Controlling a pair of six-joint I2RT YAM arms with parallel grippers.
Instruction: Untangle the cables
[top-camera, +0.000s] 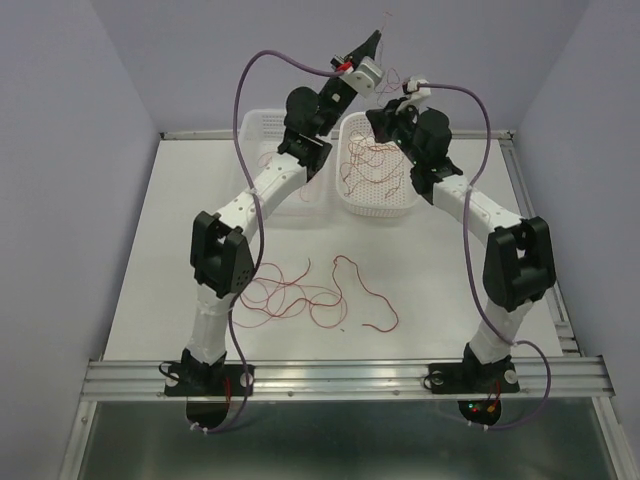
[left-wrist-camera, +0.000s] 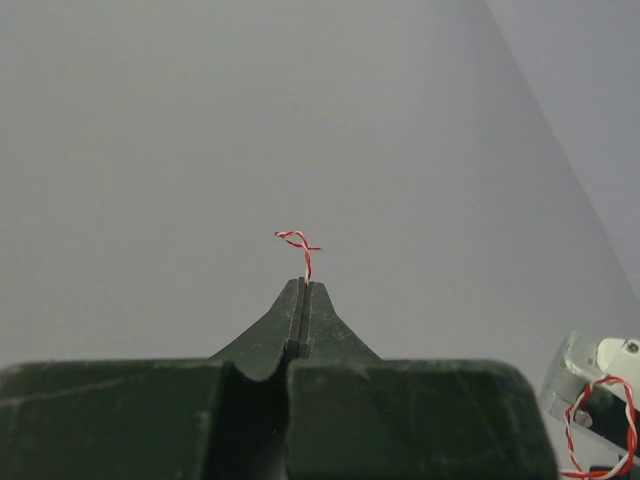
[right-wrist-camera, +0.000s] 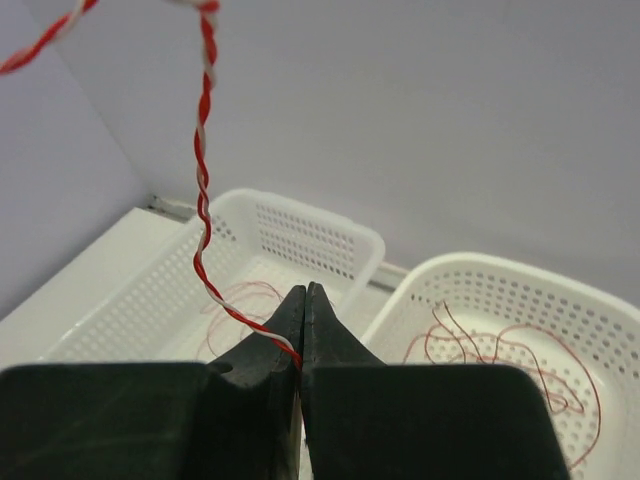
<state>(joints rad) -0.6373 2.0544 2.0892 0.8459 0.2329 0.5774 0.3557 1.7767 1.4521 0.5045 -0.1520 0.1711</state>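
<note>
The cables are thin red wires. A loose tangle (top-camera: 300, 295) lies on the white table in front of the arms. More red wires (top-camera: 368, 165) lie in the right white basket (right-wrist-camera: 500, 275), and a few (right-wrist-camera: 240, 300) in the left basket (right-wrist-camera: 300, 225). One twisted red-and-white wire (right-wrist-camera: 203, 190) runs up between my two grippers. My left gripper (left-wrist-camera: 304, 285) is raised high by the back wall (top-camera: 372, 40), shut on this wire, whose short end (left-wrist-camera: 298, 240) sticks out past the tips. My right gripper (right-wrist-camera: 305, 292) is shut on the same wire above the baskets (top-camera: 383, 112).
The two baskets (top-camera: 262, 128) stand side by side at the back of the table, under both raised arms. Thick purple arm cables (top-camera: 240, 90) arch over each arm. Grey walls enclose the left, right and back. A metal rail (top-camera: 340, 375) runs along the near edge.
</note>
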